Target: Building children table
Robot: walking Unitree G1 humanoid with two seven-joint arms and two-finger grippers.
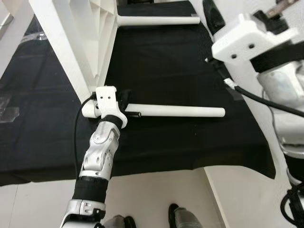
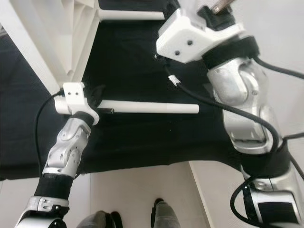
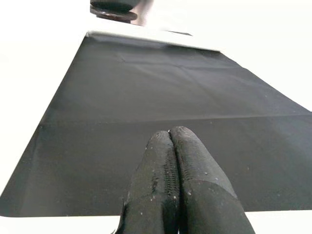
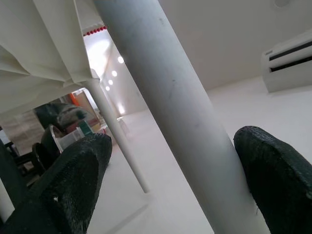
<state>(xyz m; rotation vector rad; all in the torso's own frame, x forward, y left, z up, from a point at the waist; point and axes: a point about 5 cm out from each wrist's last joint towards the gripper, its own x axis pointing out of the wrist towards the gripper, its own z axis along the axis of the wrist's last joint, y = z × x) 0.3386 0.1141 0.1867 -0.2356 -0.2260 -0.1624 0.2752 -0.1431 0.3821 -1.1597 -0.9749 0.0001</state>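
In the left eye view a black cloth (image 1: 171,71) covers a work table, and the white children's table (image 1: 80,33) lies tipped on it at the upper left, its ribbed underside facing the camera. One white table leg (image 1: 159,20) is already fitted and juts out sideways from the table's corner along the top of the frame. A second white leg (image 1: 183,111) juts out from the table's lower corner, well apart from the first. The left end effector (image 1: 124,102) is held above the cloth at the near end of this leg, just beside the table's lower corner. The right arm (image 1: 247,42) reaches in from the upper right, raised above the cloth.

The right eye view shows the same layout, with the right arm's silver links (image 2: 247,109) large in the foreground and a cable looping along them.

In the left wrist view the left end effector's two black fingers (image 3: 163,180) are pressed together, nothing between them, with the cloth spread out beyond.

In the right wrist view the right end effector (image 4: 168,165) is spread wide, its fingers (image 4: 80,170) on either side of a white leg (image 4: 165,102) that runs between them; whether the pads touch the leg cannot be told.
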